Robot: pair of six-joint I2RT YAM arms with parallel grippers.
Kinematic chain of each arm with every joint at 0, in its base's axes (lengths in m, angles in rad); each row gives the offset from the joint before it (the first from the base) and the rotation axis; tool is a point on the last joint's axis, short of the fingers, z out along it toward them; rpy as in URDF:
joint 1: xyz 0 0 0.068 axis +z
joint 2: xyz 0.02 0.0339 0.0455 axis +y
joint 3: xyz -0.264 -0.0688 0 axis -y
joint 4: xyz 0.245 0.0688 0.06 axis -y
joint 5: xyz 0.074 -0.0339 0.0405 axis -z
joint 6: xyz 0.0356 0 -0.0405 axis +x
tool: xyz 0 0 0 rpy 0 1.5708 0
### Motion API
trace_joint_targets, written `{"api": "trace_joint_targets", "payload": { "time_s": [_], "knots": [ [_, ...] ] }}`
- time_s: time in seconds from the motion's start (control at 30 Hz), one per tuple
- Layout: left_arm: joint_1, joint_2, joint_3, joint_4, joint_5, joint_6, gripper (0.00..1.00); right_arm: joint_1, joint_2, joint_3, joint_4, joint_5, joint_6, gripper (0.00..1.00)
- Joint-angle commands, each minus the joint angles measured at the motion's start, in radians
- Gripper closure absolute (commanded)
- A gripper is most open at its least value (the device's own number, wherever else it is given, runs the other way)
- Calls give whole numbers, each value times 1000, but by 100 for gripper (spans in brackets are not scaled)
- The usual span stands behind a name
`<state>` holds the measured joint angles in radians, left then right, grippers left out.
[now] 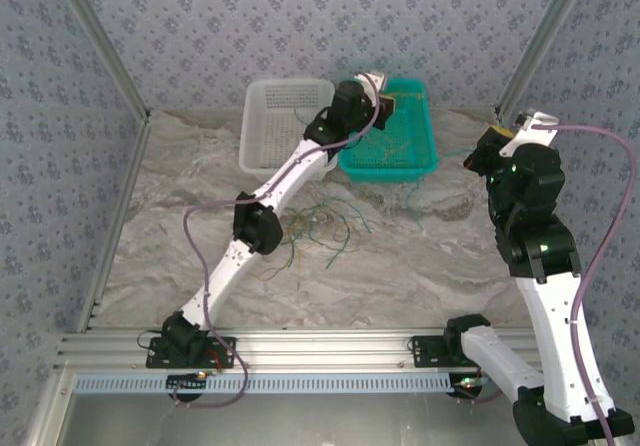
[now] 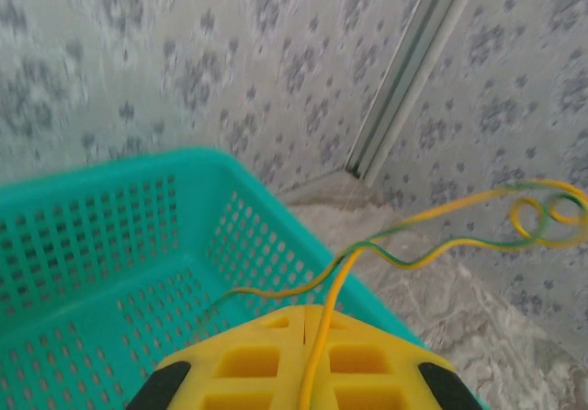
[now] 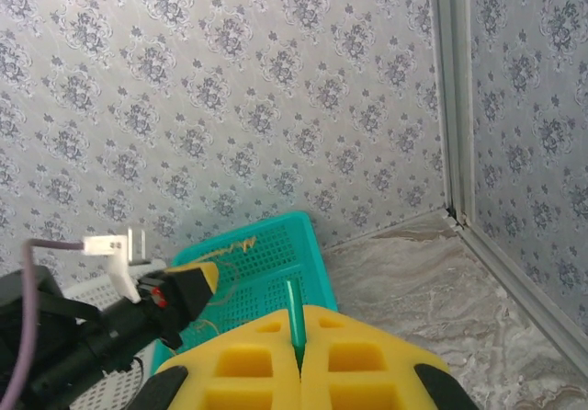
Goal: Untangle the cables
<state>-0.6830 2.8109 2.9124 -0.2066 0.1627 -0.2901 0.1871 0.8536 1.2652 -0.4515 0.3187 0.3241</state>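
Marble tabletop (image 1: 430, 266) lies under me; my left pincer (image 2: 305, 327) pinches 1 yellow cable (image 2: 333, 290) tight, my right pincer (image 3: 301, 332) 1 green cable (image 3: 293, 309). I'd part them slowly, avoiding snags.

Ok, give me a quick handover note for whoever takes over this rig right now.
Left end effector: shut on a yellow-green cable, above the teal basket.
Right end effector: shut on a green cable, held up off the table.
More cables lie in that basket; a loose tangle lies on the table.
Done: two strands gripped.
Left: probably draw them free, then separate the rest.
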Motion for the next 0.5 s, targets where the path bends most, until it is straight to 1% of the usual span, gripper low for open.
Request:
{"api": "trace_joint_targets", "payload": {
  "time_s": [0.0, 0.03, 0.1, 0.13, 0.17, 0.23, 0.33, 0.47],
  "knots": [
    [10, 1, -53, 57, -45, -50, 88, 8, -5, -7, 39, 7, -9, 100],
    [9, 2, -56, 62, -49, -52, 74, 6, -6, -7, 39, 5, -9, 100],
    [5, 2, -55, 56, -44, -30, 67, 9, -4, -7, 40, 1, -10, 100],
    [2, -4, -53, 45, -58, -6, 55, 9, -5, -6, 38, 0, -11, 100],
    [-2, -10, -52, 25, -82, 10, 48, 8, -5, -5, 36, -1, -12, 100],
    [-3, -37, -47, -36, -96, 59, 48, 9, -5, -4, 36, 1, -14, 100],
    [-3, -81, -46, -134, -105, 121, 39, 8, -5, -6, 39, 3, -15, 100],
    [-2, -172, -45, -268, -97, 181, 33, 9, 22, -2, 46, -26, -13, 100]
  ]
}}
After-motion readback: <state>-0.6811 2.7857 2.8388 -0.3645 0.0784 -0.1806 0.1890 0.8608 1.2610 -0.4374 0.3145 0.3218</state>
